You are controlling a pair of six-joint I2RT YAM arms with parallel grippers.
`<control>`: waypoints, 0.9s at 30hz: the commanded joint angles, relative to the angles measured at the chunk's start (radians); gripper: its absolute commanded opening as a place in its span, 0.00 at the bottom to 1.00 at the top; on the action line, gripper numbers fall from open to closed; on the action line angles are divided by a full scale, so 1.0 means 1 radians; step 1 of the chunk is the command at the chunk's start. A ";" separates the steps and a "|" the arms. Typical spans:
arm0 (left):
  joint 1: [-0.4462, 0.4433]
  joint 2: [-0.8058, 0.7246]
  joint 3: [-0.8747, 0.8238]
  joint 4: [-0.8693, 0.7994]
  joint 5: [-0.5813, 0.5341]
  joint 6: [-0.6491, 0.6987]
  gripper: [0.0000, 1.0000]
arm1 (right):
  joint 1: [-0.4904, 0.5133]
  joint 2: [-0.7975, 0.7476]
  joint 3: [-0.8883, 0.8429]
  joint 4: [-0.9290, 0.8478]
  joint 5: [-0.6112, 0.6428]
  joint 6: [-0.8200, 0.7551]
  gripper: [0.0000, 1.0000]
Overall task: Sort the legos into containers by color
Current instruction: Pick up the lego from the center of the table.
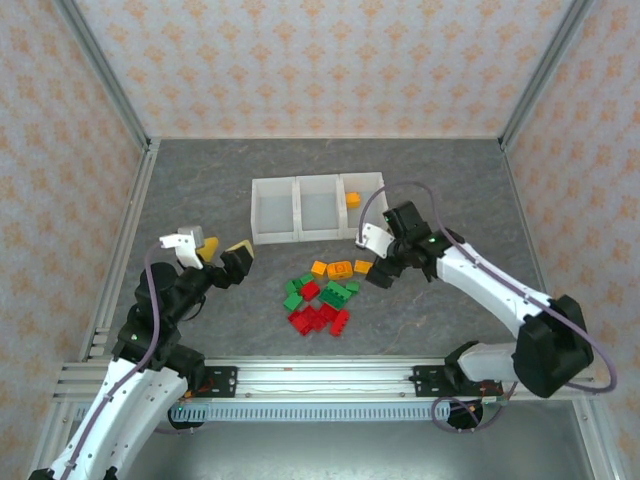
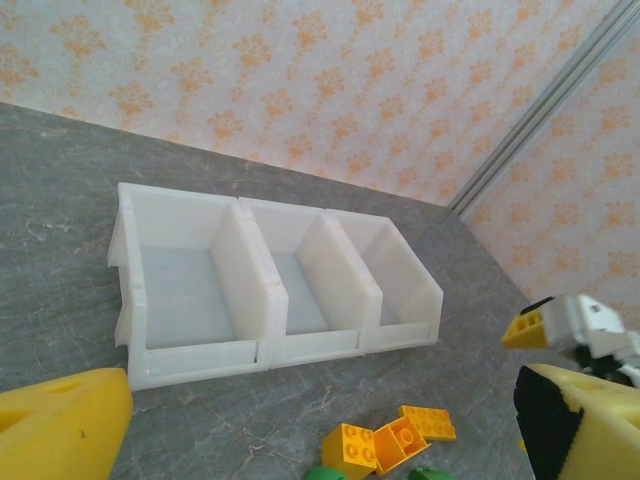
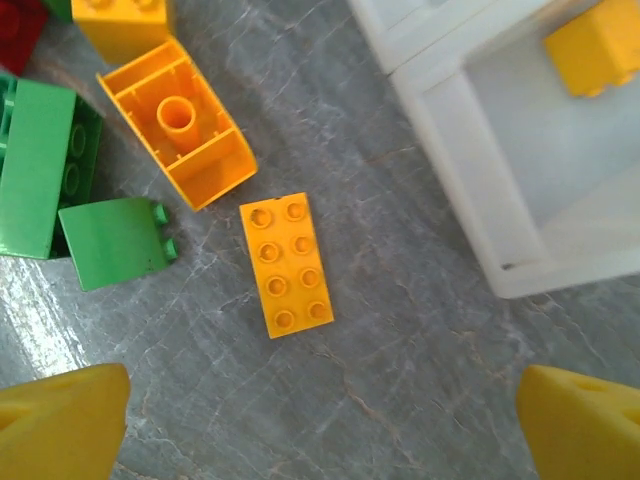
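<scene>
The containers (image 1: 274, 184), three joined translucent white bins, stand in a row at mid table. One orange brick (image 1: 353, 199) lies in the right bin (image 3: 470, 190). The other legos (image 1: 320, 296), red, green and orange, lie in a loose pile in front of the bins. My right gripper (image 1: 373, 256) hangs open over the pile's right edge, just above a flat orange plate (image 3: 287, 263), with an overturned orange brick (image 3: 180, 125) and green bricks (image 3: 112, 240) beside it. My left gripper (image 1: 222, 250) is open and empty, left of the pile and facing the bins (image 2: 245, 205).
The aluminium frame rail (image 1: 300, 380) runs along the near edge, and patterned walls (image 1: 320, 60) enclose the other three sides. Bare grey tabletop (image 1: 200, 190) lies left of the bins and behind them.
</scene>
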 commanded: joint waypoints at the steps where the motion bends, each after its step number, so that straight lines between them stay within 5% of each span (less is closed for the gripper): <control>1: -0.005 0.003 0.013 0.003 0.014 -0.011 0.99 | 0.002 0.056 0.003 0.043 -0.027 -0.054 0.97; 6: -0.005 0.036 0.019 -0.005 0.015 -0.013 0.99 | -0.022 0.153 0.034 0.088 -0.126 -0.034 0.92; 15: -0.006 0.057 0.023 -0.013 -0.008 -0.022 0.99 | -0.012 0.256 0.051 0.091 -0.123 -0.075 0.88; 20: -0.006 0.064 0.020 -0.018 -0.046 -0.036 0.99 | -0.014 0.292 0.026 0.176 0.003 -0.059 0.91; 27: -0.006 0.053 0.014 -0.009 -0.050 -0.035 0.99 | -0.014 0.354 0.022 0.198 -0.035 -0.071 0.91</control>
